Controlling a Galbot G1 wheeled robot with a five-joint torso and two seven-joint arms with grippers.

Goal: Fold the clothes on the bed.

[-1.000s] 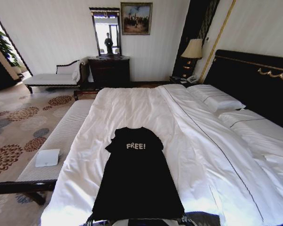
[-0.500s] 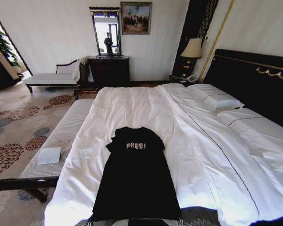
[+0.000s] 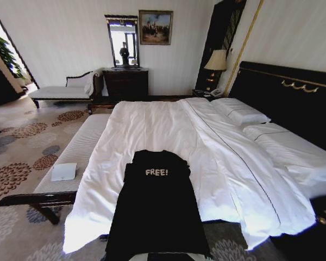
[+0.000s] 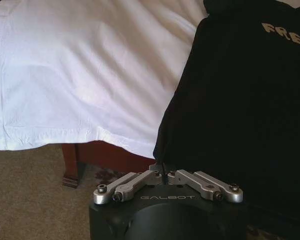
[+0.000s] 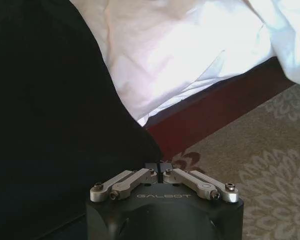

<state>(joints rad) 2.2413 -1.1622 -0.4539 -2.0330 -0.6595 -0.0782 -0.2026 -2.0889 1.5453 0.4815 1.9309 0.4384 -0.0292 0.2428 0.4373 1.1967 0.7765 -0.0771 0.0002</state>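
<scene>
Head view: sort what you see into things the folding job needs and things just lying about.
Job: black top; bed; left claw and right claw, each shut on the top's hem.

Lying about: bench; white box; lamp; chaise.

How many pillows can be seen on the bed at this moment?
2. One pillow lies nearest the lamp end of the black headboard; the other pillow lies beside it, closer to the camera. More could be hidden under the duvet.

Bright daylight, bedding glare, edges warped
</scene>
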